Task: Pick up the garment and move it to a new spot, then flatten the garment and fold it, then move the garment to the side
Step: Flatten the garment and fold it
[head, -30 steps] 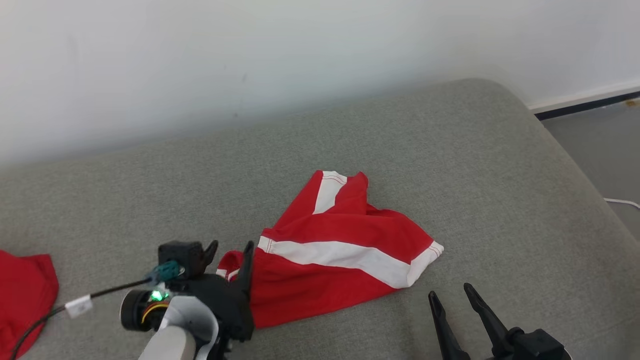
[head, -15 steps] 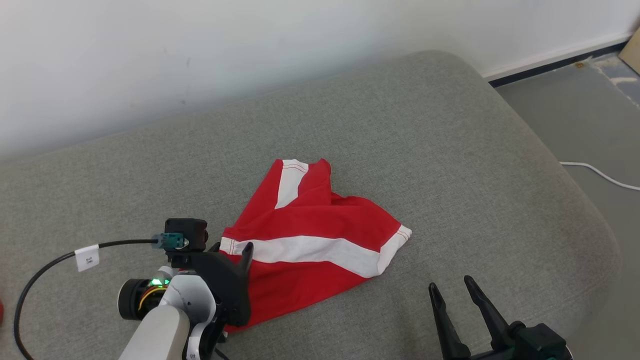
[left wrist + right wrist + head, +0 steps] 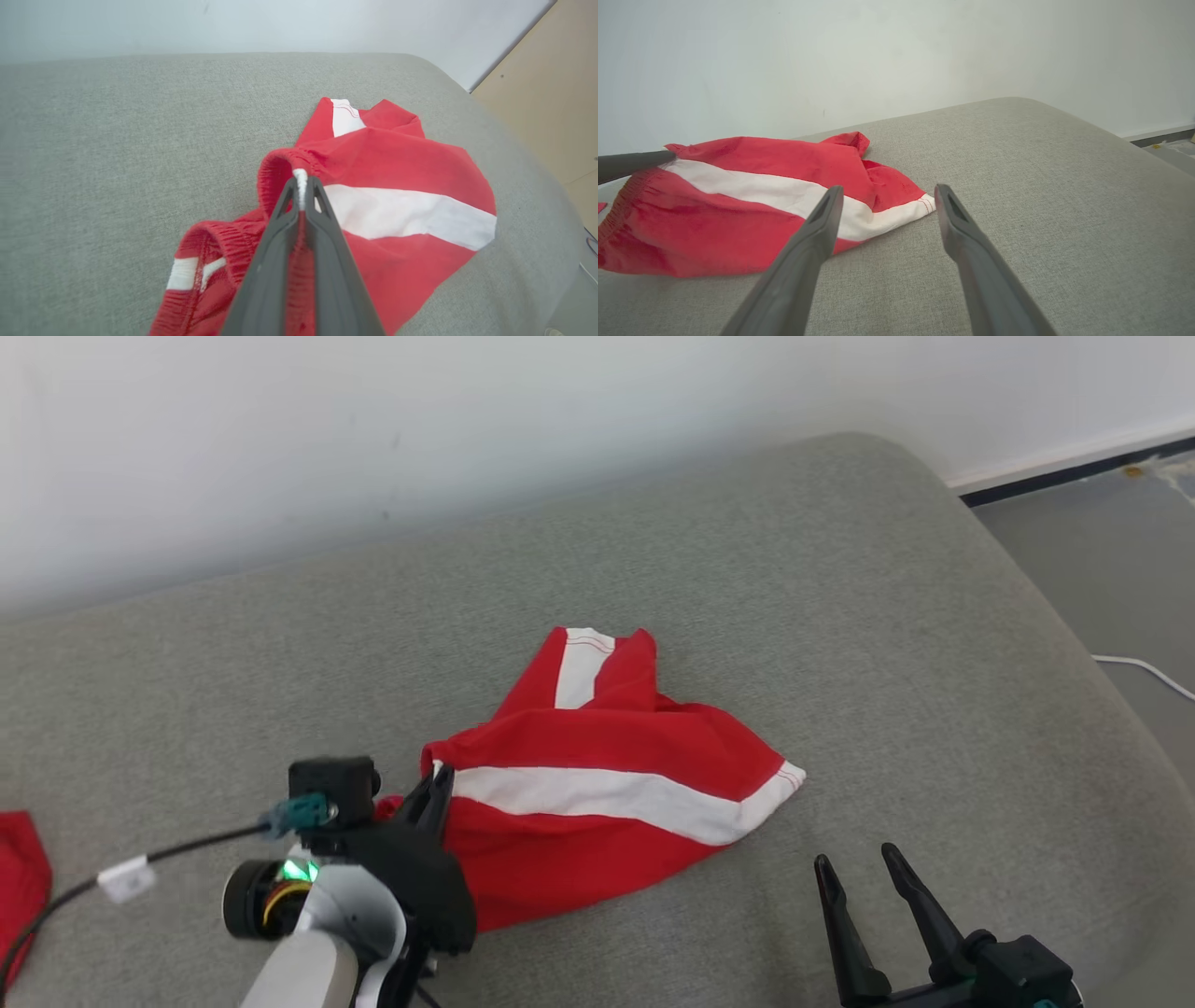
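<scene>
The garment (image 3: 607,793) is a pair of red shorts with white stripes, crumpled on the grey cushion (image 3: 840,616). My left gripper (image 3: 435,791) is shut on its elastic waistband at the garment's left edge; in the left wrist view the fingers (image 3: 280,224) pinch the white-striped waistband of the garment (image 3: 397,186), slightly raised. My right gripper (image 3: 864,873) stands open at the lower right, short of the garment's right corner. In the right wrist view the gripper (image 3: 887,198) has nothing between its fingers and the garment (image 3: 738,205) lies ahead to the left.
Another red cloth (image 3: 19,868) lies at the far left edge of the cushion. A white wall runs behind. The cushion's right edge drops to grey floor (image 3: 1111,551) with a white cable (image 3: 1144,667). A black cable (image 3: 177,849) trails from my left wrist.
My left gripper has shut on the garment's waistband, lifting that edge a little. The head camera has shifted. My right gripper stays open and in place.
</scene>
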Motion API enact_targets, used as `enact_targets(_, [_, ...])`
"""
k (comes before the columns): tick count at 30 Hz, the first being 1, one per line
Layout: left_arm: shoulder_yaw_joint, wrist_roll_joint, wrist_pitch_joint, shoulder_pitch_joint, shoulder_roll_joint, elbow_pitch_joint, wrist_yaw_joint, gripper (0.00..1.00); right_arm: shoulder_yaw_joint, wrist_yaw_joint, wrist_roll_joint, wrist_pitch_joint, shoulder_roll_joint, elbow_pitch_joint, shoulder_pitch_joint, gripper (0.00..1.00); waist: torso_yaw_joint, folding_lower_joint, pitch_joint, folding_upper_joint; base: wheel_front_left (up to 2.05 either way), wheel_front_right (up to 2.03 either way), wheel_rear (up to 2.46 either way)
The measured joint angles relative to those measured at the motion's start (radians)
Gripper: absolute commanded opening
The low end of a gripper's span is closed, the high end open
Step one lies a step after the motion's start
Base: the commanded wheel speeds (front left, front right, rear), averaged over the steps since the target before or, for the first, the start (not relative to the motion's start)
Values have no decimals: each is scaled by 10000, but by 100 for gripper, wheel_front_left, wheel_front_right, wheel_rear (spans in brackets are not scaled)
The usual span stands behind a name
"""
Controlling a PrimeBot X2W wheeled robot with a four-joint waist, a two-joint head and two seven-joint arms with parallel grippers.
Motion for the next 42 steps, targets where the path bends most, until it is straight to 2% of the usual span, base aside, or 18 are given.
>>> enact_targets(8, [416,-219,-890,1869,161,-1191,311,0,-90,0,0,0,-44,-65,43,100,736,0,61,0,0,0,0])
enact_targets(16, [892,-608,-1877,2910,-104,-1126,633,0,-4,0,0,2,-79,-44,-23,100,1408,0,85,0,0,0,0])
enact_targets(17, [930,-627,-2010,2963,-119,-1074,652,28,10,0,0,0,-81,-36,-30,100,1454,0,75,0,0,0,0])
enact_targets(18, [953,-662,-2105,3014,-132,-1012,650,89,19,0,0,0,-82,-31,-32,100,1484,0,57,0,0,0,0])
enact_targets(19, [970,-658,-2272,3058,-138,-959,648,100,31,0,0,0,-90,-19,-33,100,1499,0,35,0,0,0,0])
enact_targets(24, [955,-675,-2976,3231,-153,-867,290,100,90,0,4,0,-138,56,-32,100,1481,0,-95,0,0,0,0])
enact_targets(29, [1005,-543,-3960,3735,77,-800,-58,100,59,0,33,0,-222,130,33,100,1438,-1,-288,0,0,0,0])
enact_targets(35, [1179,211,-5275,4396,301,-757,-73,100,-161,0,86,0,-282,230,320,100,1482,-2,-642,0,0,0,0])
enact_targets(37, [1373,644,-5392,4595,267,-913,-36,100,-272,0,94,0,-284,255,431,100,1537,-1,-778,0,0,0,0])
enact_targets(39, [1839,1068,-5409,4758,-13,-1440,-27,100,-399,0,96,2,-282,282,490,100,1624,-2,-886,0,0,0,0])
enact_targets(42, [2403,1776,-5419,5099,-384,-2021,-265,100,-550,0,96,2,-272,299,538,100,1762,-2,-1049,0,0,0,0])
